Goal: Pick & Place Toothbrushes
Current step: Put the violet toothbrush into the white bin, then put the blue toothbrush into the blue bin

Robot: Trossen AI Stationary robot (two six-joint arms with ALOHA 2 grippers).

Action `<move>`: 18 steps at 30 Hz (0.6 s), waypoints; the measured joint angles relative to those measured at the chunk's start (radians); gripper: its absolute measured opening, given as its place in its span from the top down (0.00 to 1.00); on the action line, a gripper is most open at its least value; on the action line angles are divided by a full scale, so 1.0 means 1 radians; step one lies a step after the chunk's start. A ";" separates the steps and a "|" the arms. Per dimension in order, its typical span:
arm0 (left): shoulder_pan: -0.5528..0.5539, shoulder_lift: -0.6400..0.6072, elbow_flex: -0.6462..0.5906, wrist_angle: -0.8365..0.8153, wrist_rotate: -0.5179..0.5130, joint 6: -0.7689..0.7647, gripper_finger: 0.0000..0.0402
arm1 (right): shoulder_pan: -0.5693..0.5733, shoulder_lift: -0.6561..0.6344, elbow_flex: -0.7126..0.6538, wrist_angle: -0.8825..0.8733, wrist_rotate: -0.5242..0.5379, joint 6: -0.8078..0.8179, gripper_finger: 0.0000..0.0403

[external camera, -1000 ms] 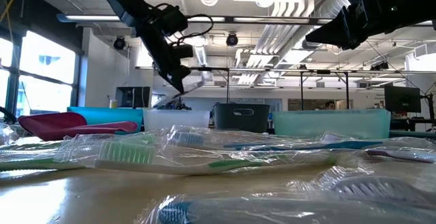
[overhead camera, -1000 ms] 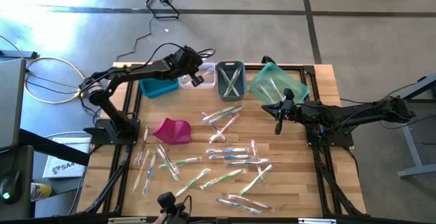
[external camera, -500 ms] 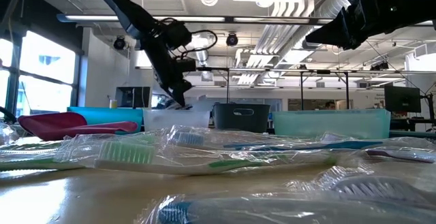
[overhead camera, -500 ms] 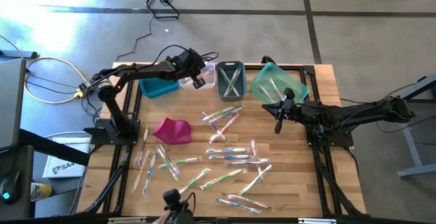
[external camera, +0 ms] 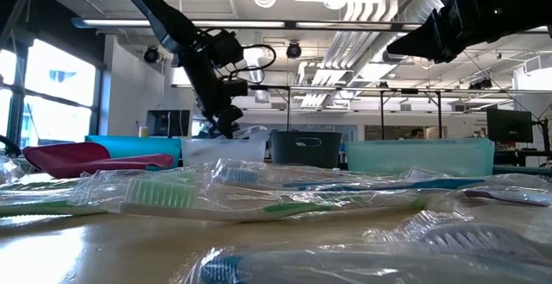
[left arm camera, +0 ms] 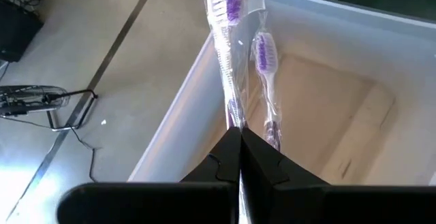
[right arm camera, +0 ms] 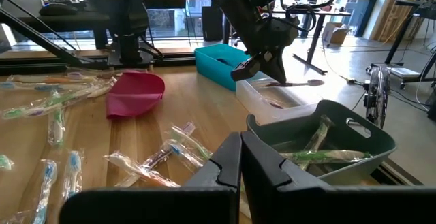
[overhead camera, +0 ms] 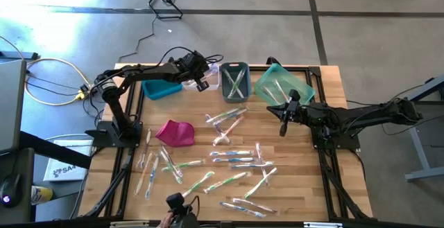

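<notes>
One purple-bristled toothbrush in a clear crinkled wrapper is pinched between the closed fingers of the left gripper, hanging over the clear plastic bin at the table's far edge. A second purple-bristled wrapped toothbrush lies inside that bin. Many more wrapped toothbrushes with green, blue and pink handles lie scattered across the wooden table, nearer the front. Right gripper hovers with fingers closed on nothing, near the teal plastic bin.
</notes>
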 joint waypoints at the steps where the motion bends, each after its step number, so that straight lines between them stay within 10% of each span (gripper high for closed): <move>1: 0.000 0.000 0.000 0.000 0.000 -0.001 1.00 | 0.000 0.000 0.000 0.000 0.000 0.000 0.99; 18: 0.000 0.000 -0.001 -0.006 -0.004 -0.035 0.68 | 0.000 0.000 0.000 0.000 0.000 0.000 0.99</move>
